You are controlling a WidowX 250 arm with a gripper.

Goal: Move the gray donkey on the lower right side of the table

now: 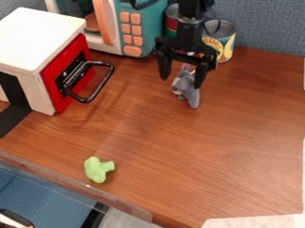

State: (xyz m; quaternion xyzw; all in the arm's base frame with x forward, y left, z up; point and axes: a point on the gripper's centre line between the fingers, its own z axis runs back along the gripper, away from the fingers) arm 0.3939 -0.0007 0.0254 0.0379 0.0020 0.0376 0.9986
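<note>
The tool [181, 82] is open above the donkey [188, 89], near the back edge of the surface [175, 148]. Finger spread presumably provides clearance to straddle the body; transfer toward the near right corner requires closure first.

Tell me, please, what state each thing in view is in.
Gripper, jaws apart
Donkey, on the table, not clamped
Broccoli, lying on the table
Red door, looks shut
Microwave, door looks shut
Yellow can, upright
Red can, upright
</note>
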